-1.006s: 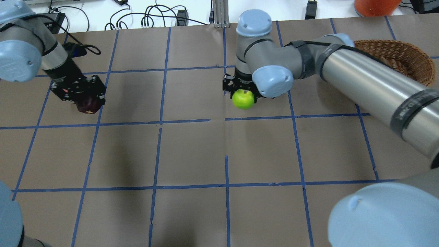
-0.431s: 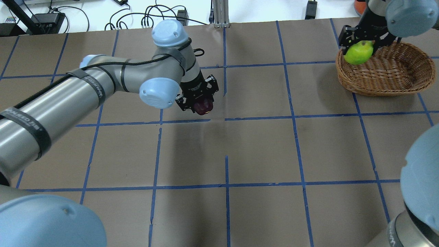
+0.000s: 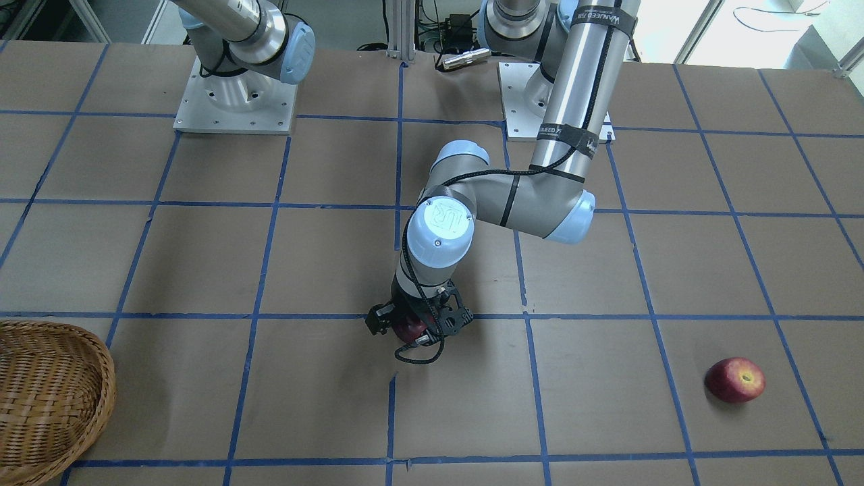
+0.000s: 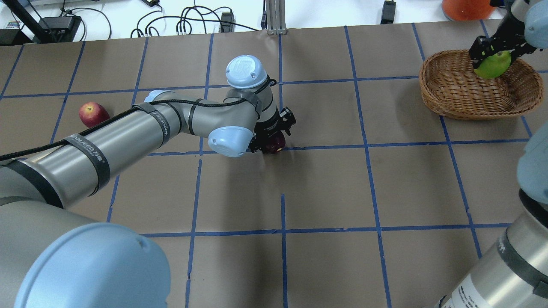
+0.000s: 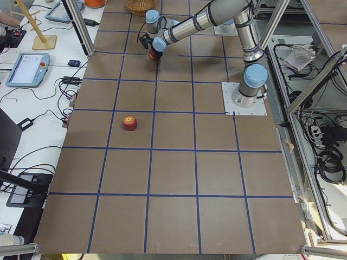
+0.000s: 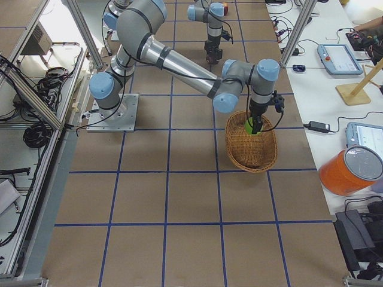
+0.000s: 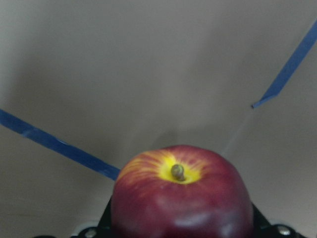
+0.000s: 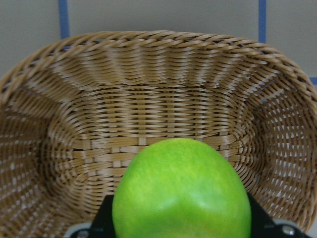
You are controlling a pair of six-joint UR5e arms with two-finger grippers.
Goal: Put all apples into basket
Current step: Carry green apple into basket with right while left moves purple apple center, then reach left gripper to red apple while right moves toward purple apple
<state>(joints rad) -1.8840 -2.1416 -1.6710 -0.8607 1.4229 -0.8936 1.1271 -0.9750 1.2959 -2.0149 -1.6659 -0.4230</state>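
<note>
My left gripper is opening around the dark maroon apple low over the table's middle. The apple fills the bottom of the left wrist view, stem up. My right gripper is shut on the lime green apple and holds it over the inside of the wicker basket at the far right. The right wrist view shows this apple above the basket's woven floor. The red apple lies free on the table at the far left, but at the lower right in the front-facing view.
An orange container stands beyond the basket off the table's back edge. Cables and power bricks lie along the back edge. The left arm's long forearm stretches across the table's left half.
The left arm carried the maroon apple from the far left to the table's middle. The right arm carried the green apple from the middle to over the basket.
</note>
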